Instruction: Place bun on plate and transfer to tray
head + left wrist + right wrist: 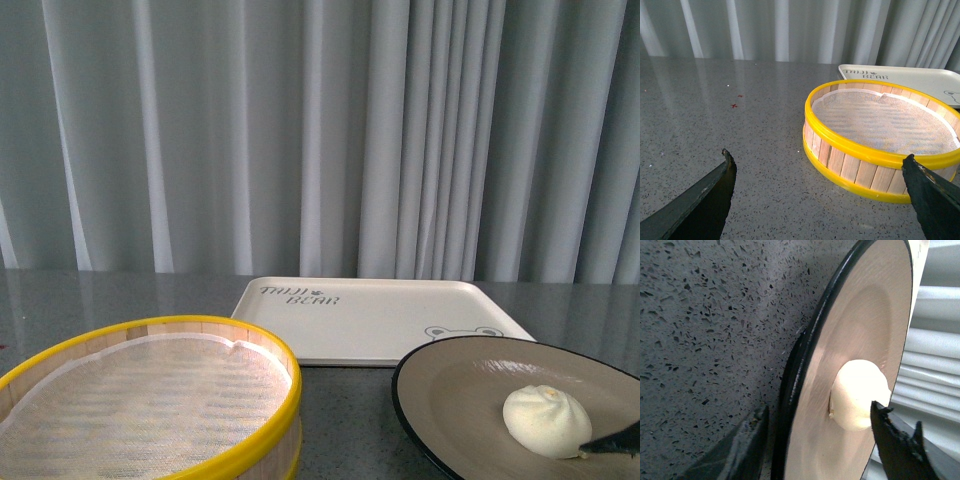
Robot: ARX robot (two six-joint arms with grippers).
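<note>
The cream-white bun (545,420) lies on the beige, black-rimmed plate (450,400) at the front right. Behind the plate sits the cream tray (380,320) with "BEAR" lettering and nothing on it. My right gripper (818,410) is open and straddles the plate's rim (800,365). One finger is over the plate right beside the bun (857,392), the other outside the rim above the table. Only a dark fingertip (612,443) of it shows in the front view. My left gripper (819,159) hangs open over the table, next to the steamer basket, holding nothing.
A yellow-rimmed wooden steamer basket (150,400) with a white liner stands at the front left, close to the plate and the tray (920,80). The table (715,110) is grey speckled stone. A grey curtain closes off the back.
</note>
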